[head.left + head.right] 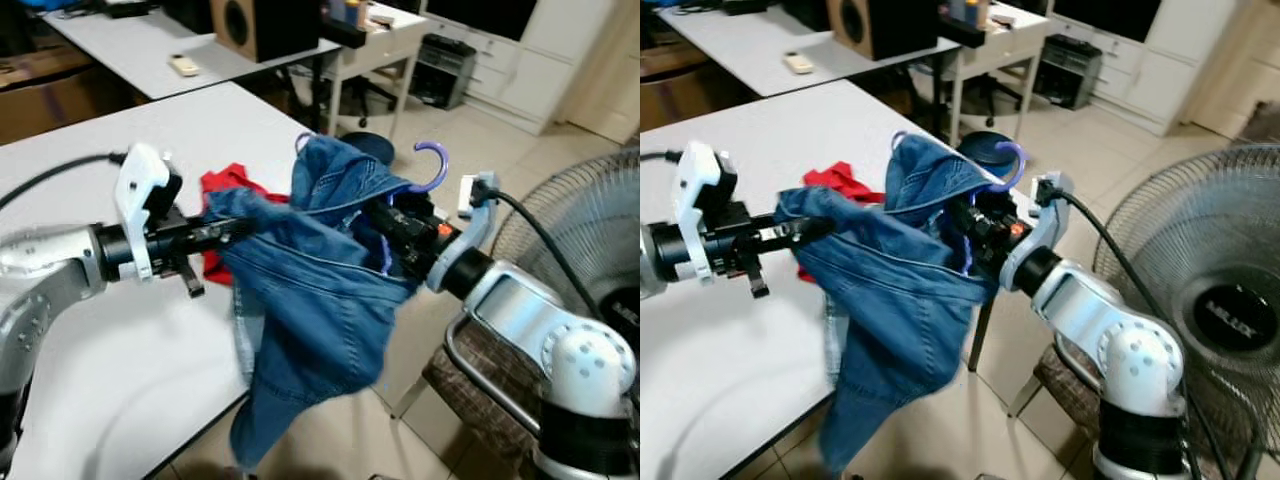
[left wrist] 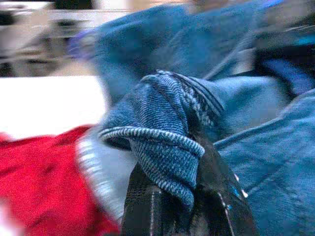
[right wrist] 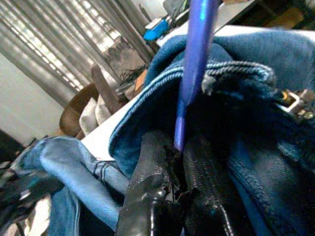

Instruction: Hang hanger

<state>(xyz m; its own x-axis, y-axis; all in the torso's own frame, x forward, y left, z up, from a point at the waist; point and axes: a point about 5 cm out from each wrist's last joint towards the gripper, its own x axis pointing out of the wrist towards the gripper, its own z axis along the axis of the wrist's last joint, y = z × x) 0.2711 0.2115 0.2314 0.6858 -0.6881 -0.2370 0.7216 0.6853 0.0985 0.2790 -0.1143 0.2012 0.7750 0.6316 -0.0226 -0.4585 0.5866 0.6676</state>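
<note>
My left gripper [image 1: 222, 231] clamped a fold of the jeans [image 1: 320, 290], held in air over the table [image 1: 90, 340] edge; soft ribbed denim, heavy, limp, likely to sag and slide. My right gripper [image 1: 392, 226] was shut on the hanger [image 1: 432, 160]: thin purple plastic, smooth, stiff, best gripped below its hook.

The blue denim jeans [image 1: 320, 290] hang between the left tool [image 1: 235, 228] and the right tool [image 1: 385, 222], blocking the gap between them from the waistband down past the counter [image 1: 90, 370] edge. Just behind the left tool a red cloth [image 1: 222, 190] lies on the counter; the near part of the counter is bare. To the right, a standing fan [image 1: 1215, 300] and a chair [image 1: 490, 375] crowd the right arm. The tiled floor [image 1: 480, 150] beyond is open.
</note>
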